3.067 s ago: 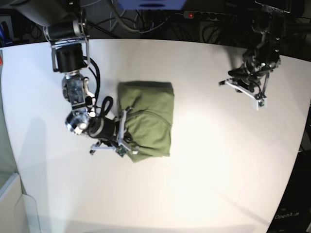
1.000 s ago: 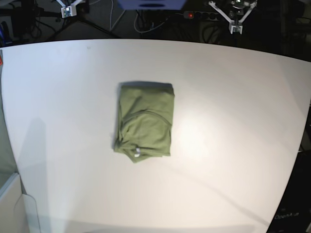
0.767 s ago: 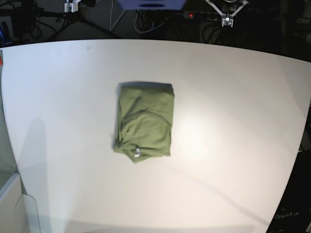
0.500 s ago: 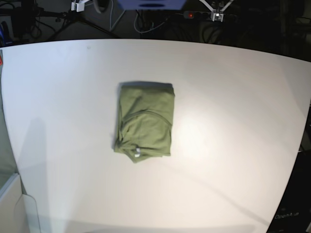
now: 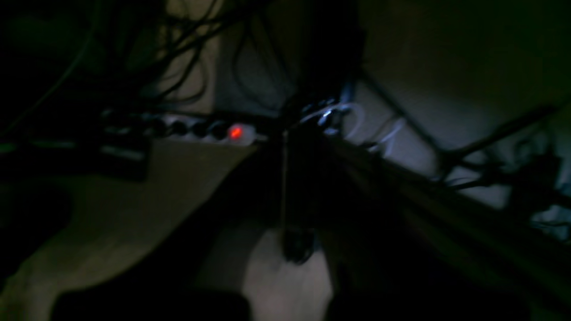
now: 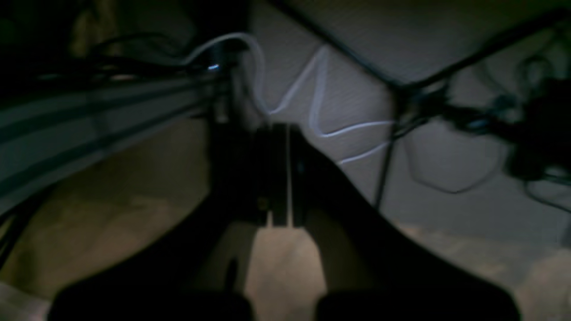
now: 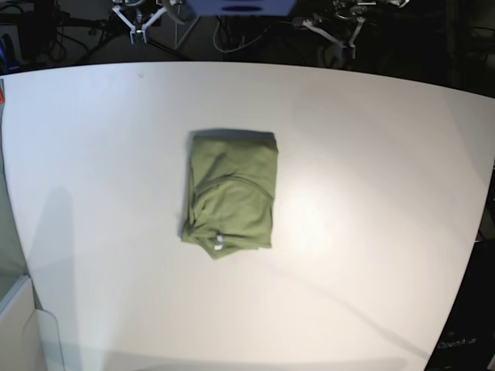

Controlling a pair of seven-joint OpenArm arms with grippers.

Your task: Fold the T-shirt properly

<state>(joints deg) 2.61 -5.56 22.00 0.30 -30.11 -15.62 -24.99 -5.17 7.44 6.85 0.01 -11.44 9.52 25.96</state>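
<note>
At tabletop centre, slightly toward far edge: T-shirt, folded into compact rectangle. Long axis runs far edge to near edge; white label at its near end.

Both claws parked beyond far edge, well apart from shirt, touching nothing. Right claw off far-left corner; left claw off far edge, right of middle. Both claws together, empty.

You'd reach shirt by coming straight in from far edge. Right claw judged slightly nearer. Fold looks essentially done.
</note>
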